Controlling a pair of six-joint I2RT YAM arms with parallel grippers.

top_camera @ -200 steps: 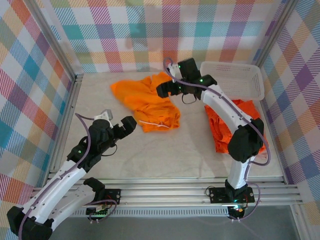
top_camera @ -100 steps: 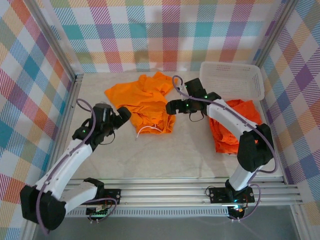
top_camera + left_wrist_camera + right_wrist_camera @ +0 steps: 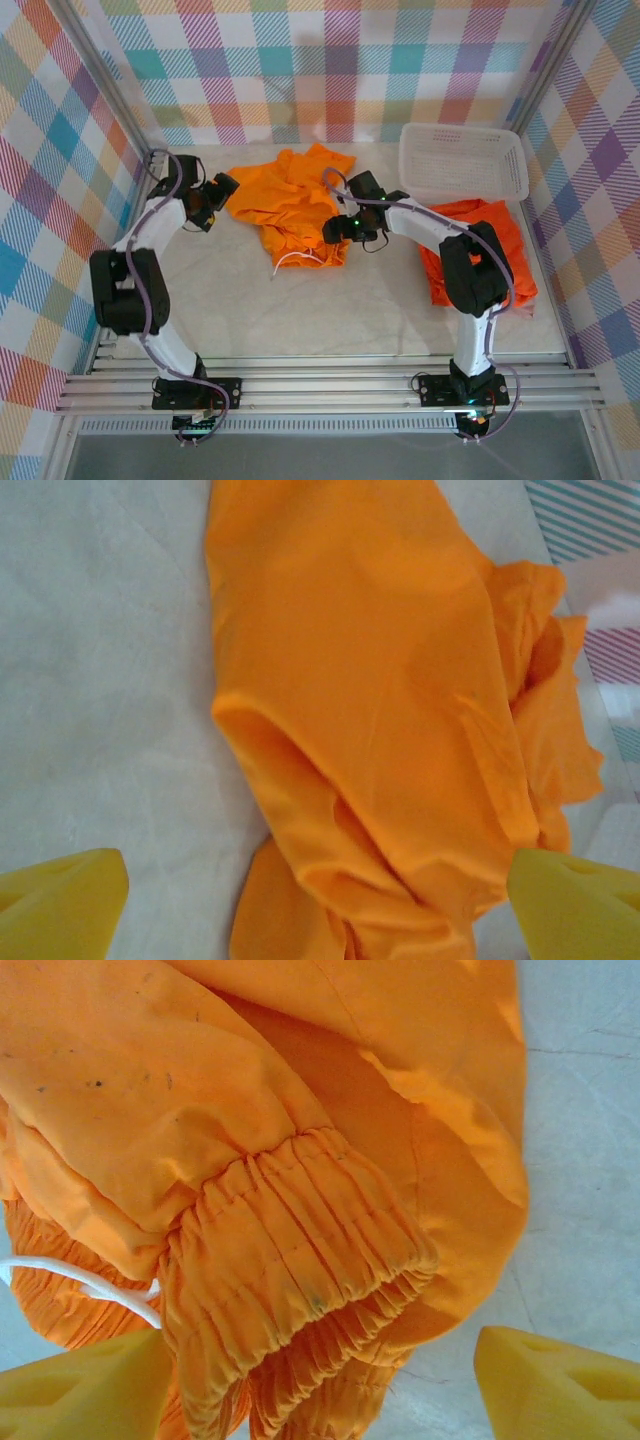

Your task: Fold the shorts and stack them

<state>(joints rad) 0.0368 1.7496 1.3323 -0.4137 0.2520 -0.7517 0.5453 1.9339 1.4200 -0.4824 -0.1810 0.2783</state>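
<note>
A crumpled pair of bright orange shorts (image 3: 288, 200) lies at the back middle of the table, its white drawstring (image 3: 297, 259) trailing forward. My left gripper (image 3: 216, 190) is at their left edge, open wide, with smooth orange cloth (image 3: 380, 700) between and ahead of its yellow fingertips (image 3: 60, 905). My right gripper (image 3: 336, 228) is at their right front corner. It is open, and the gathered elastic waistband (image 3: 300, 1250) lies between its fingertips (image 3: 560, 1380) without touching them. A second orange pair of shorts (image 3: 485, 250) lies at the right, partly under the right arm.
A white lattice basket (image 3: 465, 160) stands at the back right, just behind the second pair. Checked walls and metal posts enclose the table on three sides; the left gripper is close to the left post (image 3: 150, 160). Bare table surface (image 3: 330, 310) stretches across the front.
The left arm swung from the front left up to the shorts' left edge. The right gripper came forward from the back to the waistband corner, its jaws narrowing a little. The shorts shifted slightly.
</note>
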